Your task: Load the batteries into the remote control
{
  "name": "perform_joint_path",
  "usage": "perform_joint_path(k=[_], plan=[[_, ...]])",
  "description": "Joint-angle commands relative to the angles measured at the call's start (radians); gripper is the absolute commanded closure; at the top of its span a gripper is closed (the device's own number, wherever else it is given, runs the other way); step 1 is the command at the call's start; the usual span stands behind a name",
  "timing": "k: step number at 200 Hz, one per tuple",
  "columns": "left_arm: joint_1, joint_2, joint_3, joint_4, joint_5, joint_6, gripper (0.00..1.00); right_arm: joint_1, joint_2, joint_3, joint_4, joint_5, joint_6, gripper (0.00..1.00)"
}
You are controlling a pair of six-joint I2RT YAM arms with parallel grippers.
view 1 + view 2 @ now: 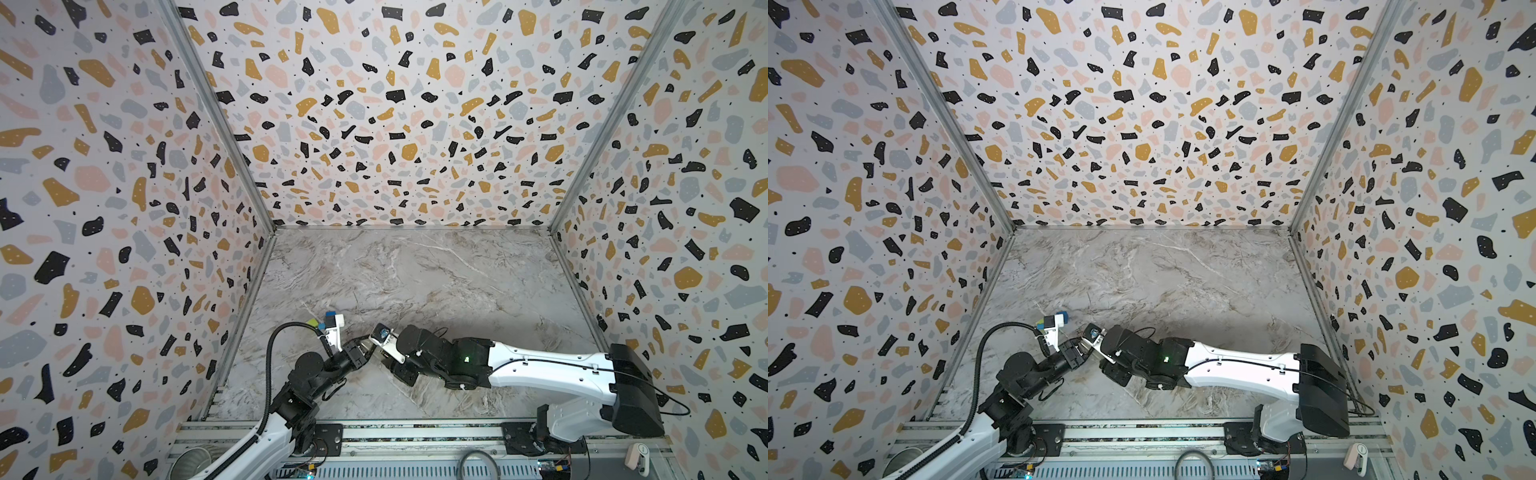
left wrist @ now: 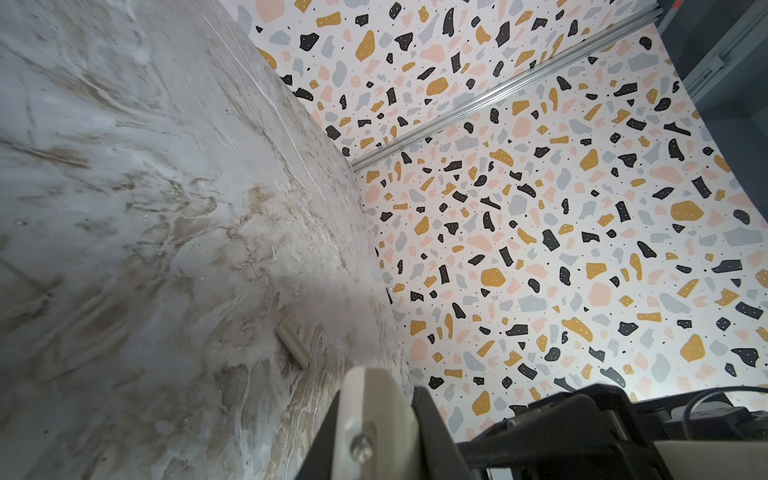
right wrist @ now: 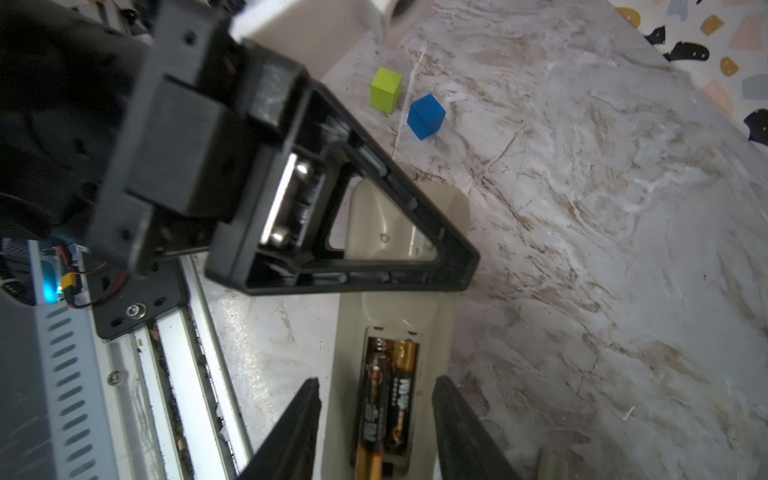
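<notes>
1. Nearest the lens we saw the right gripper (image 3: 376, 380), its two dark fingers (image 3: 291, 436) standing well apart and gripping nothing that we could make out.
2. Between those fingers lay the batteries (image 3: 384, 403), side by side in the open recess. They were black with orange ends, and the orange ends pointed opposite ways.
3. The remote control (image 3: 392, 316) lay back-up, with its battery end under the right gripper and its body running ahead of the fingertips. Each finger stood over one long edge of it, and we could not tell whether either touched.
4. Farther ahead of those fingertips, the left gripper (image 3: 467, 266) sat across the remote's far end. In the left wrist view an off-white piece was squeezed between its black fingers (image 2: 432, 432), so we read it as clamped on the remote control.
5. Beyond the left gripper stood a green cube (image 3: 386, 90) and a blue cube (image 3: 426, 116), near each other but not touching, on the marble table (image 3: 582, 249).
6. Just beside the right gripper, outside its fingers, lay a small beige piece (image 3: 548, 463), cut off by the frame edge.
</notes>
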State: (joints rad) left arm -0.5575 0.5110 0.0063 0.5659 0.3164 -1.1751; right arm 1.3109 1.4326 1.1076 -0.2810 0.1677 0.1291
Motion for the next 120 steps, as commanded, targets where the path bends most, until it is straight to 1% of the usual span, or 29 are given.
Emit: perform_joint_path(k=[1, 30, 44, 73, 94, 120], plan=[[-0.004, -0.005, -0.08, 0.071, 0.028, 0.001, 1.0, 0.014, -0.085, -0.025, 0.035, -0.019, -0.038, 0.52], [-0.002, 0.002, -0.055, 0.029, 0.073, 0.022, 1.0, 0.042, -0.176, -0.08, 0.028, 0.015, -0.117, 0.51], [-0.002, 0.011, -0.044, 0.01, 0.108, 0.03, 1.0, 0.056, -0.217, -0.105, 0.013, 0.033, -0.155, 0.52], [-0.002, 0.026, -0.014, -0.044, 0.192, 0.058, 1.0, 0.137, -0.3, -0.16, 0.016, 0.054, -0.26, 0.56], [-0.002, 0.033, 0.014, -0.106, 0.249, 0.096, 1.0, 0.196, -0.326, -0.187, 0.015, 0.073, -0.328, 0.58], [-0.003, 0.05, 0.038, -0.134, 0.313, 0.122, 1.0, 0.231, -0.304, -0.199, -0.016, 0.072, -0.384, 0.62]])
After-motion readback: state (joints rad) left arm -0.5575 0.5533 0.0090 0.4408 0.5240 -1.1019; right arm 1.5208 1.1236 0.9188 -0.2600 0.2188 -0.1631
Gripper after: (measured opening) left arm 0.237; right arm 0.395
